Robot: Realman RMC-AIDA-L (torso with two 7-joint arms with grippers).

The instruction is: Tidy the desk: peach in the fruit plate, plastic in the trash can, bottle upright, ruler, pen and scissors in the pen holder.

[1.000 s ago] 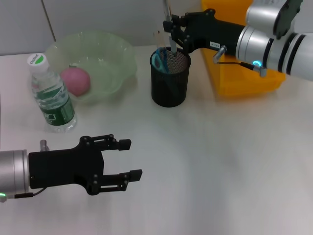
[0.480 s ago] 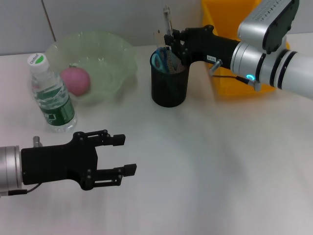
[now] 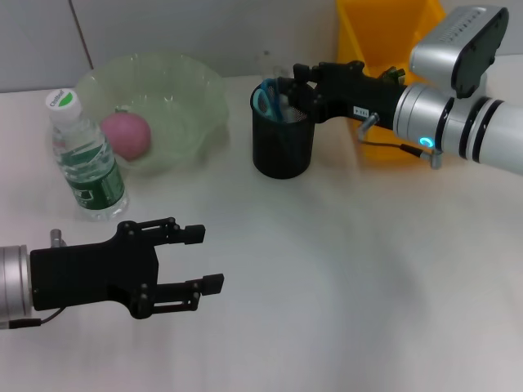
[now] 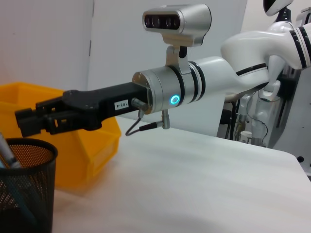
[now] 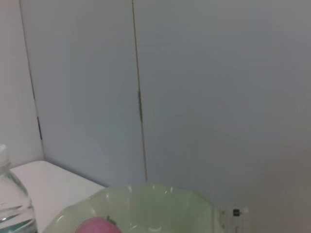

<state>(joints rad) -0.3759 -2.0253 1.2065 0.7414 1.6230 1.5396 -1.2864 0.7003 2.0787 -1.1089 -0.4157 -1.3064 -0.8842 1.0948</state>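
Right end effector (image 3: 282, 90): at the rim of the pen holder (image 3: 283, 139), over its far-right side; cannot tell how its fingers stand, dark against the mesh.
Left end effector (image 3: 208, 258): low over the near-left surface (image 3: 343, 278), fingers spread wide, holding nothing.
Pen holder contents: teal scissors (image 3: 263, 98) handle shows at the left rim; other items inside are hard to make out.
Peach (image 3: 126, 135): lies in the green fruit plate (image 3: 196, 98), far left.
Bottle (image 3: 84, 160): upright, just in front of the fruit plate's left edge.
Yellow bin (image 3: 384, 33): behind the right arm, partly hidden and cut off at the top.
Open room: bare surface across the middle and near right.
Left wrist view: shows the right arm side-on above the pen holder, with the bin behind.
Right wrist view: only wall, fruit plate rim, peach top and bottle edge; own fingers out of view.
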